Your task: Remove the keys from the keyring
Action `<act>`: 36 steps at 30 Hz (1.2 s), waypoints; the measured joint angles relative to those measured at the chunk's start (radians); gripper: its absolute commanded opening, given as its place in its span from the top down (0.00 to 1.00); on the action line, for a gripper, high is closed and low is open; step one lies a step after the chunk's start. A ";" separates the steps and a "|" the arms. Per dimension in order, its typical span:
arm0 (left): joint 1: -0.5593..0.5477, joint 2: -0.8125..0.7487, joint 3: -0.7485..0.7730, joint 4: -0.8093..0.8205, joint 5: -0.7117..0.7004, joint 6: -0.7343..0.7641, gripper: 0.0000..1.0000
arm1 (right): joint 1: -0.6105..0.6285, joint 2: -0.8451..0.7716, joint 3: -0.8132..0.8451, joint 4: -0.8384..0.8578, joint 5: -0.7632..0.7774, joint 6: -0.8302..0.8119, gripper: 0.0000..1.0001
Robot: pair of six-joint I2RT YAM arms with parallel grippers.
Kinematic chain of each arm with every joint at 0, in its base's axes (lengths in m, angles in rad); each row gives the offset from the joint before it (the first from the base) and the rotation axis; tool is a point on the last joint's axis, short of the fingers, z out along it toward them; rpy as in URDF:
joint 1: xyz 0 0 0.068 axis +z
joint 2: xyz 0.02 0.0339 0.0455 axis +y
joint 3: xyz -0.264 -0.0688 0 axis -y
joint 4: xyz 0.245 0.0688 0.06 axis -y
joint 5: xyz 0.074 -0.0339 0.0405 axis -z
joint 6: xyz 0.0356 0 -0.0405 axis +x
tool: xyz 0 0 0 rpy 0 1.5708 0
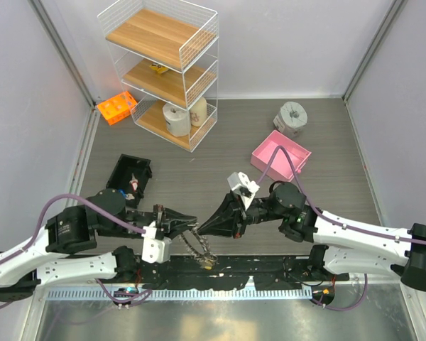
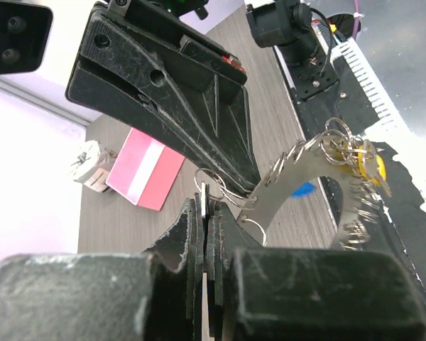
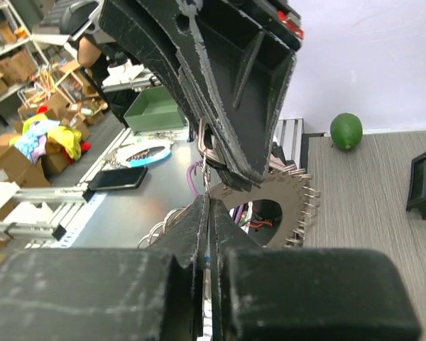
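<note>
The keyring [image 1: 197, 246] is a flat silvery loop edged with small wire rings; it hangs between my two grippers near the table's front edge. It shows in the left wrist view [image 2: 309, 174] and the right wrist view [image 3: 287, 206] too. The keys hang at its low end, one yellow-headed [image 2: 373, 169] and one blue-headed [image 2: 304, 189]; in the top view the keys [image 1: 209, 262] show as a yellow spot. My left gripper [image 2: 205, 197] is shut on a thin silvery edge of the keyring. My right gripper [image 3: 210, 199] meets it tip to tip, shut on a small wire ring.
A pink box [image 1: 280, 155] and a whitish toilet paper roll [image 1: 291, 116] sit at the back right. At the back left stand a white wire shelf [image 1: 163, 64] and an orange rack [image 1: 116, 107]. A black case [image 1: 131, 174] lies by the left arm.
</note>
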 measured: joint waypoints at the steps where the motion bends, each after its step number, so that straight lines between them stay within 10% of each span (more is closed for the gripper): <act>1: 0.000 -0.006 -0.005 0.002 -0.008 0.002 1.00 | 0.000 -0.009 -0.011 0.012 0.020 0.021 0.95; 36: -0.014 -0.012 -0.077 0.013 -0.110 0.059 1.00 | -0.051 -0.098 -0.100 0.025 0.257 0.307 0.95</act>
